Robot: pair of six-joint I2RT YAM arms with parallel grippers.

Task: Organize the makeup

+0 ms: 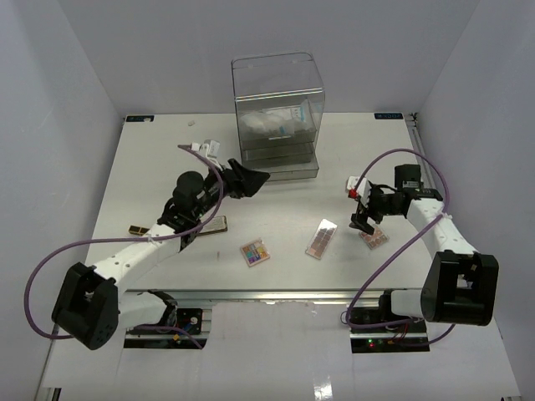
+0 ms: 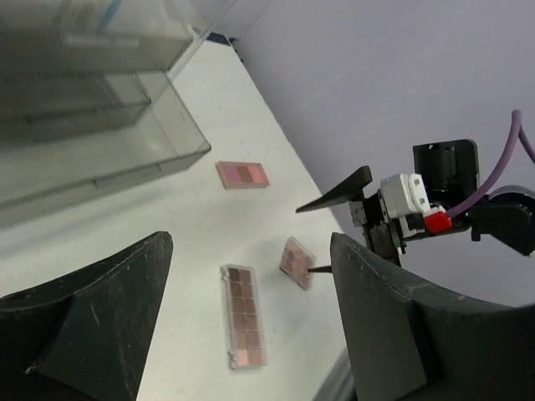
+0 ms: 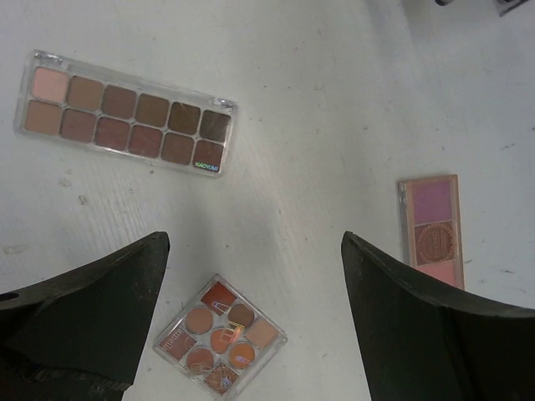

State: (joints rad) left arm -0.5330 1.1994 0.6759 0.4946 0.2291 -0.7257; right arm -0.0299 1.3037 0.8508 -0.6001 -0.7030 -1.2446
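Right gripper (image 3: 253, 240), jaws spread wide and empty, above the square eyeshadow palette (image 3: 221, 336); left gripper (image 2: 251, 242), jaws likewise wide and empty, well apart from that palette.

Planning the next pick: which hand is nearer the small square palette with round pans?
Right. The right hand hangs open just above the round-pan palette; the left hand is far across the table, open, near the clear drawer box.
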